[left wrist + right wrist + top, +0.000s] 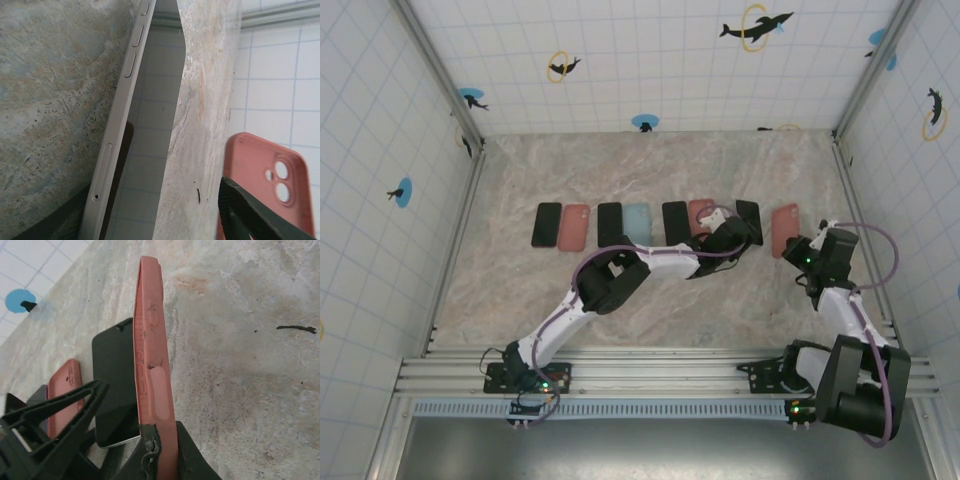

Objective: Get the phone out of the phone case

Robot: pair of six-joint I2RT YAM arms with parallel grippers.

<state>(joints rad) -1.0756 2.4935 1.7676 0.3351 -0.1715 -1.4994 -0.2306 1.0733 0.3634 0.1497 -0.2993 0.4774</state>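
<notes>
1. On the left of the marbled table, seen from above, a first black handset lies flat beside a salmon case.
2. Next along the same row lie a second black handset, a pale blue case, a third black handset and a red case, set close side by side.
3. The left gripper reaches across from its base to the right end of that row, over the near end of the phone.
4. In the left wrist view the phone runs up the frame, its silver edge and side buttons facing the camera and its dark glass mirroring the tiled wall. The jaws stand apart, and the right-hand finger is clear of the phone.
5. Just right of the phone, apart from it, is the empty pink phone case. White tile shows through its camera cut-outs.
6. At far right, the right gripper is clamped on the near end of the phone case, which shows edge-on in its wrist view, with the fingers pressed to either side.
</notes>
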